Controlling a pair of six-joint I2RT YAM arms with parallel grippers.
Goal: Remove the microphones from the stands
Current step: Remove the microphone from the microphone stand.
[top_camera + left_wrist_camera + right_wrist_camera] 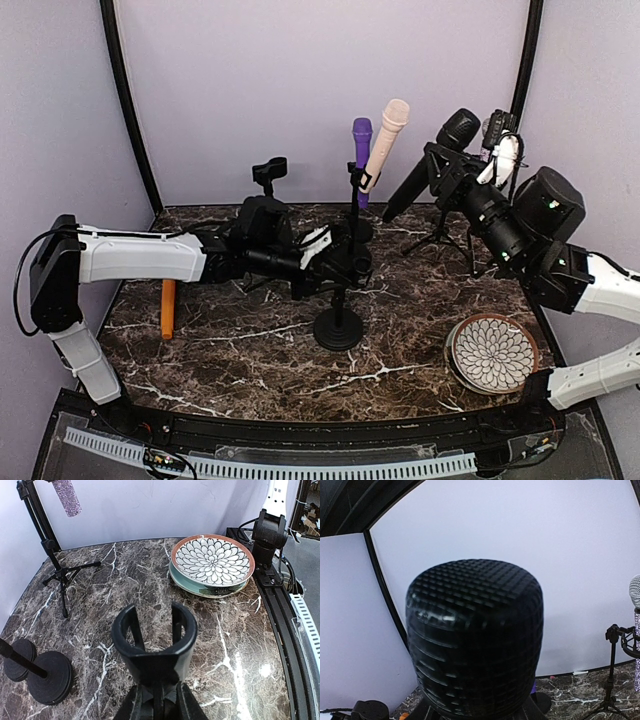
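Observation:
The black microphone [432, 168] slants up at the back right, its mesh head [475, 640] filling the right wrist view. My right gripper [458, 172] is shut on its body just below the head. The body hangs free in the air, clear of the tripod stand [440, 235]. My left gripper [157, 702] is shut on the stem of an empty black clip [154, 632], above a stand with a round base [338, 330].
A beige microphone [386, 140] and a purple one [361, 148] stand on poles at the back centre. A patterned plate [492, 352] lies front right. An orange object [167, 307] lies at the left. Another empty clip [270, 172] rises behind the left arm.

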